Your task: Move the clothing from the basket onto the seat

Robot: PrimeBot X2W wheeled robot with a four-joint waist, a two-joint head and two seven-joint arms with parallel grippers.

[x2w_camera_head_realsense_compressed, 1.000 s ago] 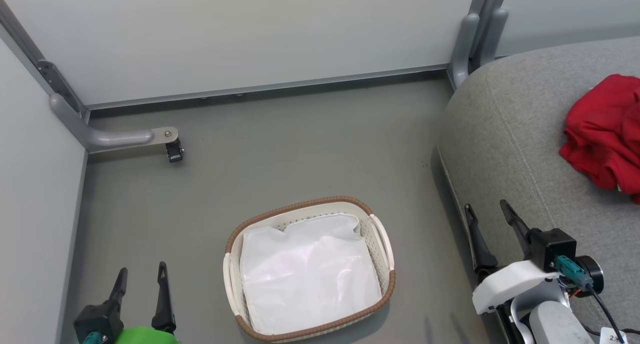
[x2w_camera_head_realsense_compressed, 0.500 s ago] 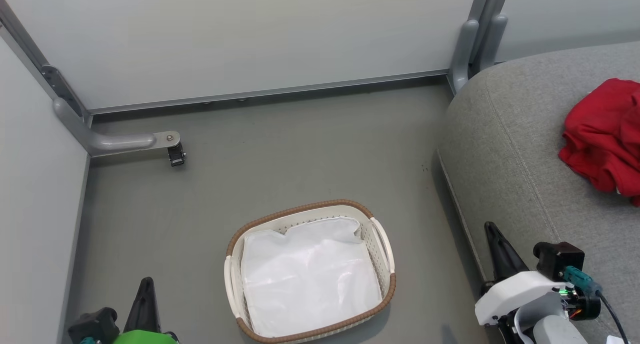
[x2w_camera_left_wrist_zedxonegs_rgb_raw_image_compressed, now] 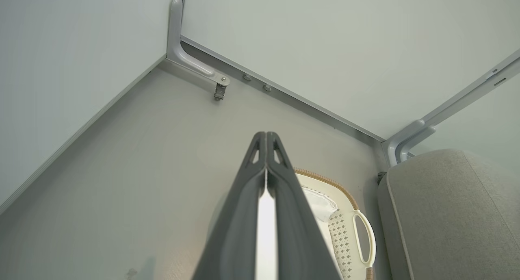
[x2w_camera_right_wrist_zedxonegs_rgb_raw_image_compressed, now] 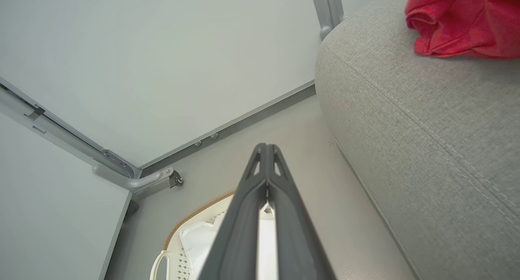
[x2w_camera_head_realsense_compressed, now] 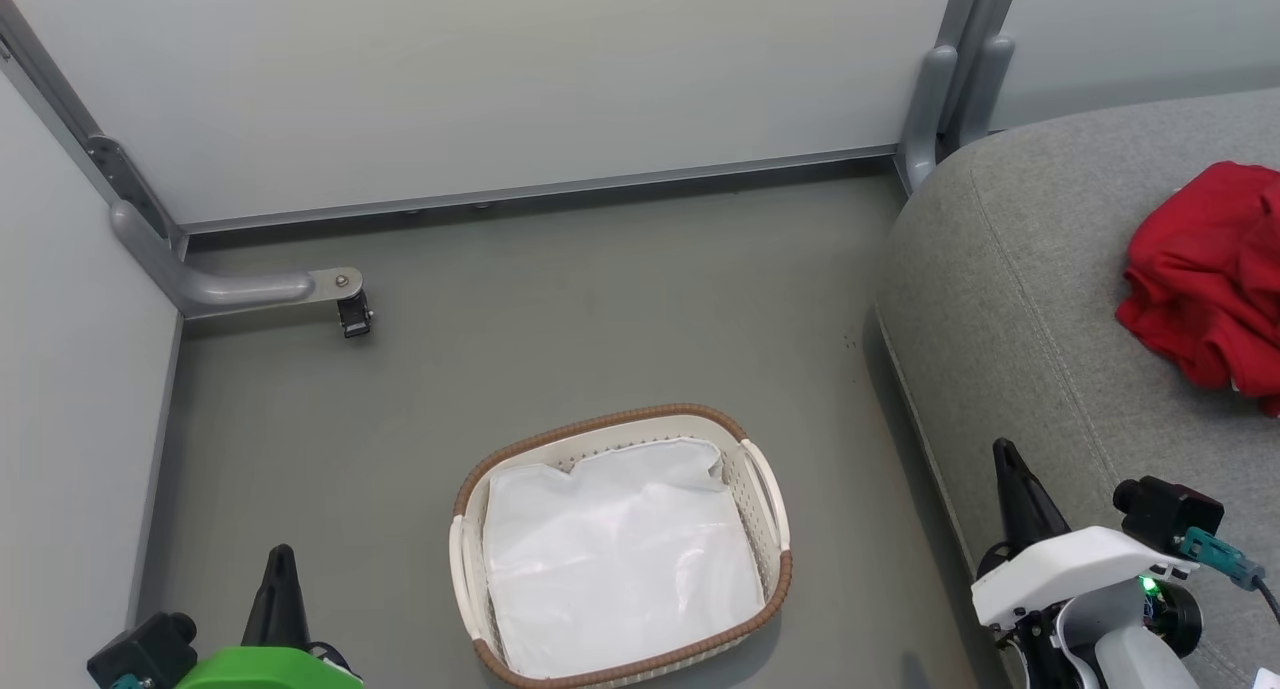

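Head view, grippers: the left gripper (x2w_camera_head_realsense_compressed: 279, 561) and the right gripper (x2w_camera_head_realsense_compressed: 1006, 464) each have their fingers pressed together with nothing between them. A second ago both pairs stood apart. Both grippers sit at about the same place in the picture as before.
Head view, basket: the basket (x2w_camera_head_realsense_compressed: 610, 421) stands on the floor (x2w_camera_head_realsense_compressed: 560, 299) between the arms. It holds a white liner sheet (x2w_camera_head_realsense_compressed: 620, 559) and no red fabric, as before.
Head view, clothing: the clothing (x2w_camera_head_realsense_compressed: 1205, 269) lies in a red heap on the seat (x2w_camera_head_realsense_compressed: 1040, 299), where it lay a second ago. The right edge cuts it off, so I cannot tell whether both garments are there.
Left wrist view: its fingers meet at the tips, empty, with the basket's handle end and the seat's corner beyond them.
Right wrist view: its fingers are closed tip to tip, empty. The red heap lies on the seat, well apart from them.
Meaning for the task: the transfer looks finished. The closing reads as the arms retiring, not as a new pick.
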